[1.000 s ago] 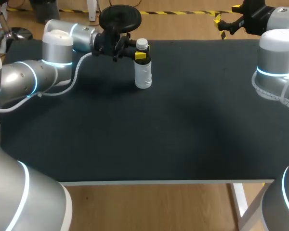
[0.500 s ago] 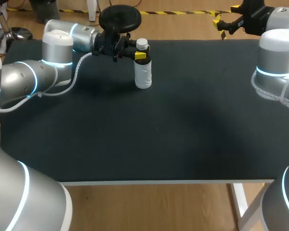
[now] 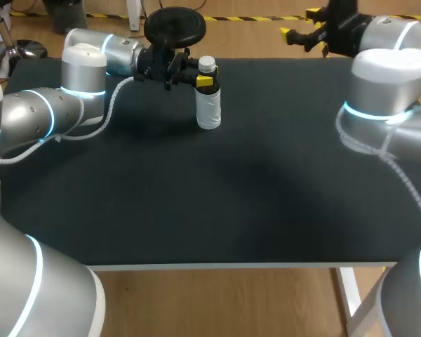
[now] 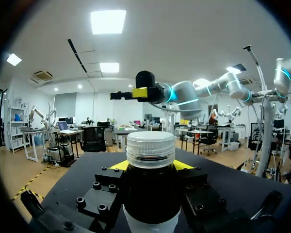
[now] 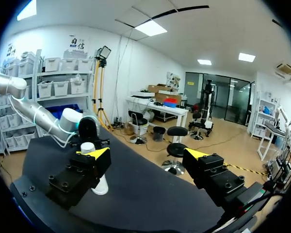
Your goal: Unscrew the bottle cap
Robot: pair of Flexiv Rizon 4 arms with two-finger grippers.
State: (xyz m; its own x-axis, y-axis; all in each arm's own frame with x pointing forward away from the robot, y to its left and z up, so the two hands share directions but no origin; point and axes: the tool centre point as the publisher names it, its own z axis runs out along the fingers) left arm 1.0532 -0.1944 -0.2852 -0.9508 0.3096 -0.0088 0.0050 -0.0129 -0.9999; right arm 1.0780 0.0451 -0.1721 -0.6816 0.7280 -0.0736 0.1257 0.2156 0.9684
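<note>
White cap (image 3: 207, 64) tops upright bottle (image 3: 208, 111) in left tool (image 3: 205, 81).

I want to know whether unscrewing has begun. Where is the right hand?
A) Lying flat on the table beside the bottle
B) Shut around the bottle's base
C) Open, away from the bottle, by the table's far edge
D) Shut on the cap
C: the right hand is open with nothing between its fingers, off by the far edge of the table, while the cap sits on the bottle, which the left hand holds.
</note>
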